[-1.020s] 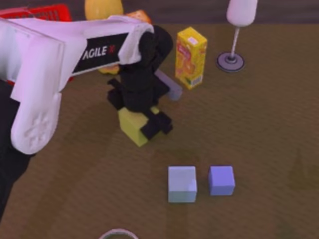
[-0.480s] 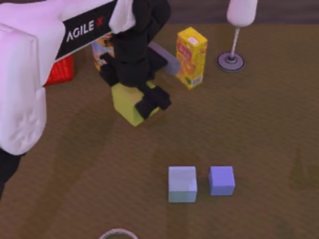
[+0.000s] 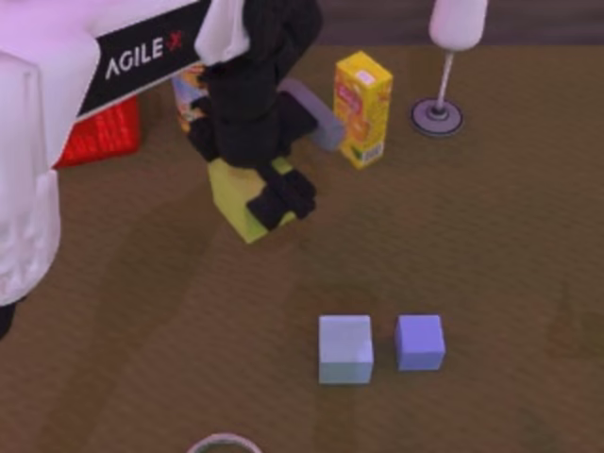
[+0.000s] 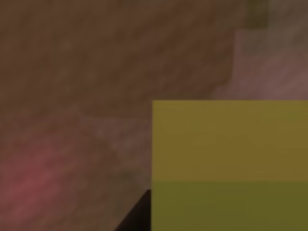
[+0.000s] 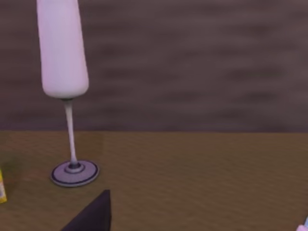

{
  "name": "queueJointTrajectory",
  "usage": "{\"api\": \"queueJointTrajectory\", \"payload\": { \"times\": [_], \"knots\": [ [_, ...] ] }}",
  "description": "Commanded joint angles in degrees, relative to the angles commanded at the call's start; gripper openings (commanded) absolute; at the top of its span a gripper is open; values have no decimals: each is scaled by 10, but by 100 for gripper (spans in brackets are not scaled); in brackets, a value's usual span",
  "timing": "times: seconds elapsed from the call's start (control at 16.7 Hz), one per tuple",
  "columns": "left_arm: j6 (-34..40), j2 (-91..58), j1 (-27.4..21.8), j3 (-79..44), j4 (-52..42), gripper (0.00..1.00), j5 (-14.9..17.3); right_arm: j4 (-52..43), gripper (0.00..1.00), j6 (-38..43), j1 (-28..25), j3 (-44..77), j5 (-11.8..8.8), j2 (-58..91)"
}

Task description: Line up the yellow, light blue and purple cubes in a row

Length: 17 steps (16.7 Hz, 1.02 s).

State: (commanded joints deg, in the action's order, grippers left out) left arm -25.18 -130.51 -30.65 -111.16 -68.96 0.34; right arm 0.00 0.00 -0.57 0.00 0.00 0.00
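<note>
Your left gripper [image 3: 267, 193], jaws clamped on the yellow cube [image 3: 243, 196], has lifted it off the tabletop [image 3: 472, 245] this past second. Carry it beside the light blue cube [image 3: 344, 348] and purple cube [image 3: 419, 342], already in a row with a small gap between them. Your right arm is out of sight.

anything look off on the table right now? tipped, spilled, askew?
Nothing is tipped or spilled. The juice carton and glass stand upright. Only the yellow cube is askew: the left tool holds it turned at an angle, well back from the light blue cube and purple cube, which sit squarely side by side.
</note>
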Motion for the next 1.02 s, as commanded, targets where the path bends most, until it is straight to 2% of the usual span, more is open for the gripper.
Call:
{"api": "queueJointTrajectory", "payload": {
  "times": [0.42,0.6,1.02],
  "knots": [
    [-197,177,-38,271,63,0,-1,0,100,0,0,0,0,0],
    [-265,238,-53,346,86,0,0,0,100,0,0,0,0,0],
    [-286,255,-54,367,95,0,0,0,100,0,0,0,0,0]
  ]
}}
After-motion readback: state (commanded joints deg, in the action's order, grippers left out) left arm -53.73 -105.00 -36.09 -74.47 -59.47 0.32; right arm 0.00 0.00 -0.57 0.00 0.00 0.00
